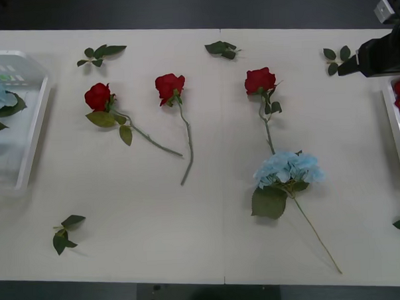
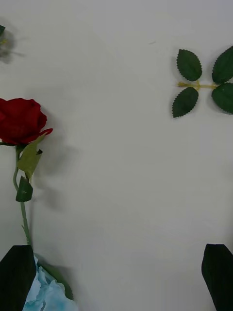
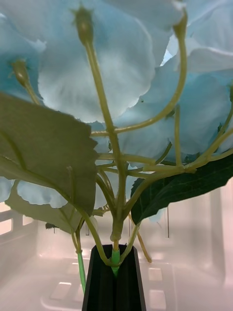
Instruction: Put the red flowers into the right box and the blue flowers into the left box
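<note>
In the front view, three red flowers [image 1: 169, 86] are lying loose across the white table [image 1: 189, 210], and a fourth is sitting in the right box [image 1: 395, 125] at the table's right edge. The right gripper [image 1: 346, 67] is hanging over the table's far right, just inward of that box. One of the blue flowers [image 1: 288, 169] is lying right of centre, its head touching the stem of the nearest rose. Another blue head is resting in the left box [image 1: 36, 120] at the left edge. Loose leaf sprigs [image 1: 99, 55] are lying scattered about.

In the right wrist view, the right gripper [image 2: 116, 277] is hovering with its black fingers [image 2: 17, 277] spread apart and nothing between them, a rose [image 2: 19, 121] and a pale blue head lying below on one side, a sprig farther off.

In the left wrist view, the left gripper [image 3: 115, 279] is clamping the green stem of a blue flower cluster [image 3: 116, 73] over the translucent floor of the left box.

The left arm appears to be delivering this blue flower; the next move calls for parting its fingers so the stem drops inside, while the right arm seems placed to go for the nearby rose.
</note>
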### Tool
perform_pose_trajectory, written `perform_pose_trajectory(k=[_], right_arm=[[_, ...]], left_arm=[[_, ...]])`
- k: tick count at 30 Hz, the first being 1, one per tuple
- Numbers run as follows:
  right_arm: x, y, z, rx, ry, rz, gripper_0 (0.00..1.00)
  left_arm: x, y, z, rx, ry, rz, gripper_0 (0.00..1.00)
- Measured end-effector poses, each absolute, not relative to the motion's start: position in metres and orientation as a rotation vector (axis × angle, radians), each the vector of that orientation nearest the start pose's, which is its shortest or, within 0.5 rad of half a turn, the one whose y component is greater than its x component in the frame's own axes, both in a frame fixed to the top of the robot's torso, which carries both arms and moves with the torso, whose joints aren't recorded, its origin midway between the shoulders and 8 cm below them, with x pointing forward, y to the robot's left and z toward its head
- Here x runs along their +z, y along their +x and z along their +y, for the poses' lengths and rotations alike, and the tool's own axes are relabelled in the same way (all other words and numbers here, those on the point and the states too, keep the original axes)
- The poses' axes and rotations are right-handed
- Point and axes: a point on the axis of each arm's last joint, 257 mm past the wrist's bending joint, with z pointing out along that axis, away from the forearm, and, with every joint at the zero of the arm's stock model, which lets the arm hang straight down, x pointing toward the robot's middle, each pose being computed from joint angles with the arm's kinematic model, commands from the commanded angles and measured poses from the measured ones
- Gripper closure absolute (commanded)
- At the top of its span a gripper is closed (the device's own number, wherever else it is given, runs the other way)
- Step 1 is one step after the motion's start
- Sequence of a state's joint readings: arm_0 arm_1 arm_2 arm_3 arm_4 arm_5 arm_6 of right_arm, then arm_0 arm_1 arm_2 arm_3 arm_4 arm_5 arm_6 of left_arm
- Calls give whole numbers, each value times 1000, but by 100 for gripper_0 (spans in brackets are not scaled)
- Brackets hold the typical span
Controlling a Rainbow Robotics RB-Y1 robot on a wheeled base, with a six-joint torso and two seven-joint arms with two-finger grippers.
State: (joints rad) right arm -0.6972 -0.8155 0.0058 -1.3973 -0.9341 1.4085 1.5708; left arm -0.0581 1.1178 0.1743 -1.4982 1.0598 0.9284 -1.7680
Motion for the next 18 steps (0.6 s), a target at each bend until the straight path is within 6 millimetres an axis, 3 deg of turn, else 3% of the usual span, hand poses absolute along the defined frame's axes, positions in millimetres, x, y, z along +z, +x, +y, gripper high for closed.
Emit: perform_pose_trajectory(k=[3, 8, 18], right_arm=[[-124, 575, -325, 234, -196, 2442, 0], [-133, 576, -297, 309, -212, 2439, 0], [-170, 570, -261, 231, -346, 2509, 0]], left_arm=[[-178, 484, 556, 220, 118, 2314, 100], [-176, 490, 552, 228, 136, 2290, 76], [-173, 491, 557, 293, 185, 2282, 65]])
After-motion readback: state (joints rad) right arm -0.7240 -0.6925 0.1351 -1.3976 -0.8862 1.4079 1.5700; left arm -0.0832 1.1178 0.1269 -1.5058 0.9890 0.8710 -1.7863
